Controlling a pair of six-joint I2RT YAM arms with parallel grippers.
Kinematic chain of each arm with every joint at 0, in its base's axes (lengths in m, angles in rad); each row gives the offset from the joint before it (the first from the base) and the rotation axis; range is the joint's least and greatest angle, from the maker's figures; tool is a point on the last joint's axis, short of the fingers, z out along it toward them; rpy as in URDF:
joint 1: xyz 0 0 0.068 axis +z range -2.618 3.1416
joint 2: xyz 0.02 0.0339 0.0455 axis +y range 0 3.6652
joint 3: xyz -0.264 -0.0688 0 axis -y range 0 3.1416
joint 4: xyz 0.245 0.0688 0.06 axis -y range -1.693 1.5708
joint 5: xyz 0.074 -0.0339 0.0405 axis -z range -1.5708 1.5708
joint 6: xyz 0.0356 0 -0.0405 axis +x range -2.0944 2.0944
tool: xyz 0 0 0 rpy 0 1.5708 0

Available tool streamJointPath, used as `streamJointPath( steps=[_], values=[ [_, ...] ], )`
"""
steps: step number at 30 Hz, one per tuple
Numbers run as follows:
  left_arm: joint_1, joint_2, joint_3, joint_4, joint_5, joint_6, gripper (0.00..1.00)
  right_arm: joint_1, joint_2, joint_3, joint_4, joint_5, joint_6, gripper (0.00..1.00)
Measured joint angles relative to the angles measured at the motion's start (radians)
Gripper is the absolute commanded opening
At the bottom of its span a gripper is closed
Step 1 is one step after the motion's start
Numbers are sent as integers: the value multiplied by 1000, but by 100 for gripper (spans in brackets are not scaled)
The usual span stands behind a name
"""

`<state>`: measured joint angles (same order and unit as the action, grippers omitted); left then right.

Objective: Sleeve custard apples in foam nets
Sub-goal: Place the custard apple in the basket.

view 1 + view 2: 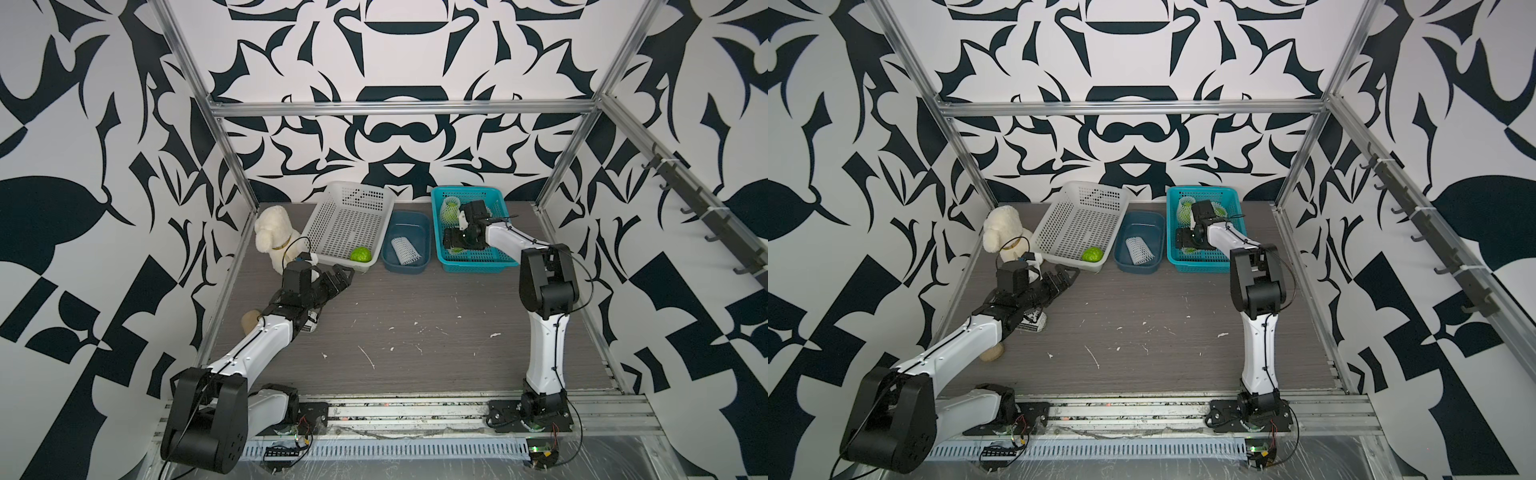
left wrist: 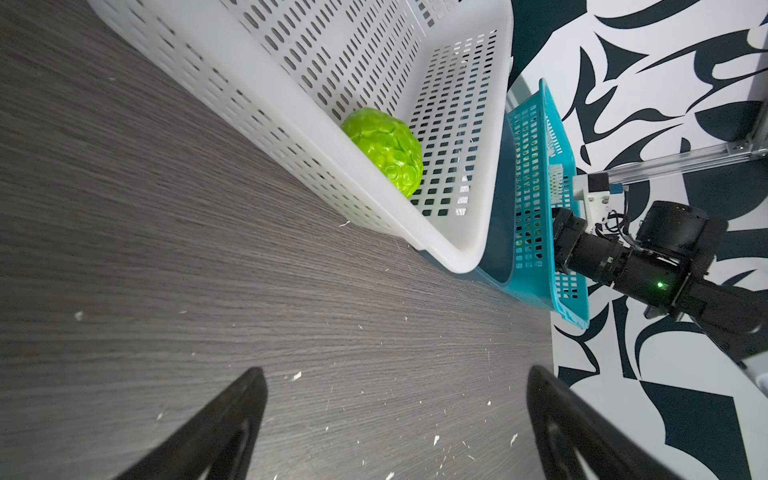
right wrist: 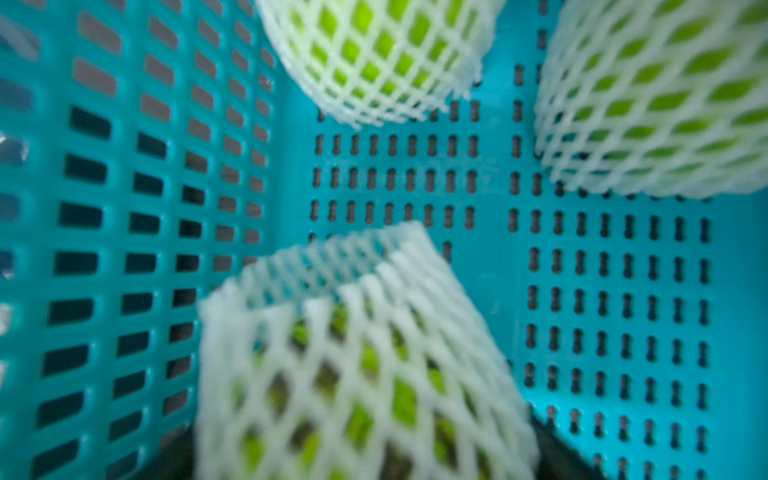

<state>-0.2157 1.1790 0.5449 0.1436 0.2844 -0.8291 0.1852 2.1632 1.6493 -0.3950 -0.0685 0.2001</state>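
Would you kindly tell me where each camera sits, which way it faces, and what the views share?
Top views: high at the front, looking down at the table; left arm and right arm show.
Left wrist: low over the table, facing the white basket and bare custard apple; the open left gripper shows.
Right wrist: inside the teal basket, facing three netted custard apples; nothing of the robot clearly shows.
Shared: the teal basket appears in every view.

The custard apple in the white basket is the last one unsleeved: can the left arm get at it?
Probably yes: the left gripper, jaws open, hovers outside the near wall of the white basket, and the custard apple lies uncovered behind it.
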Motion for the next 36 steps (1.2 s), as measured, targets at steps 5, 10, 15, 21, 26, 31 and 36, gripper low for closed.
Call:
streamJointPath(
  steps=[5,10,15,21,26,31,36],
  values=[
    [0,0,0,0,0,0,100,1,0,4,-11,3,0,100],
    [0,-5,0,0,0,0,99,1,0,19,-31,3,2,100],
    [0,-15,0,0,0,0,100,1,0,29,-42,2,5,100],
    [0,-17,6,-18,-5,15,100,1,-7,31,-60,-6,10,100],
    [0,-11,101,-87,-39,72,99,1,-80,27,-80,-6,11,100],
    [0,64,291,-141,-82,155,100,1,-215,25,-87,-5,10,100],
    [0,244,505,-221,-129,251,99,1,-332,-5,-85,13,2,100]
  ],
)
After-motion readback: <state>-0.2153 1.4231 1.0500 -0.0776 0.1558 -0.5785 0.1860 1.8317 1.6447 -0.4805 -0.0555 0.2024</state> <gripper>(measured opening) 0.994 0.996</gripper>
